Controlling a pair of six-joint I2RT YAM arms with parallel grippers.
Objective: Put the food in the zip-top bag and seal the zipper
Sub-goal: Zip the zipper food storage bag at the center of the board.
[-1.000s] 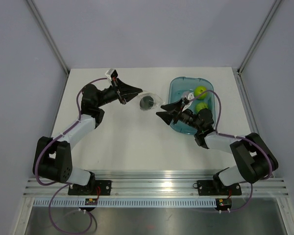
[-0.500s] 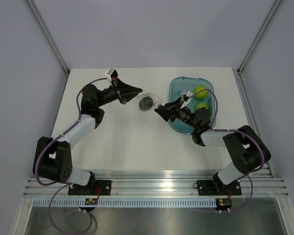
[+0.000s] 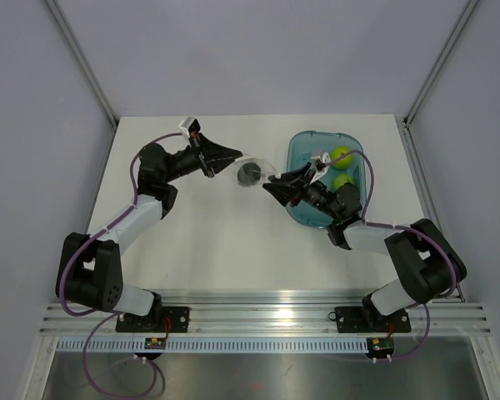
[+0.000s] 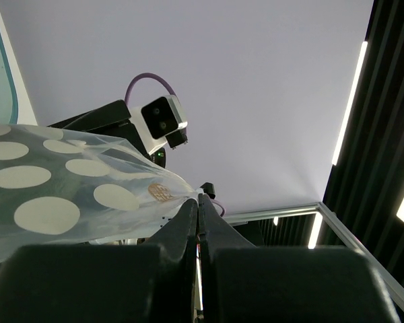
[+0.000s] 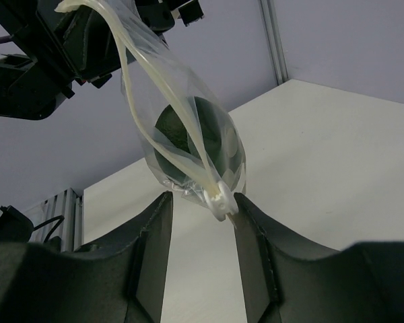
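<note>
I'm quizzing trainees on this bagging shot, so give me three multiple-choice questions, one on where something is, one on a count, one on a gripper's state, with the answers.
1. Where is the dark green food?
A bare between gripper fingers
B inside the zip-top bag
C hidden from every camera

2. How many lime-green fruits lie in the teal tray?
A two
B four
C none

3. How is the left gripper?
A wide open
B holding a fruit
C shut on the bag's edge

Answers:
1 B, the right wrist view shows it behind the clear film.
2 A, the top view shows two of them in the tray.
3 C, its fingers meet on the dotted film in its own wrist view.
</note>
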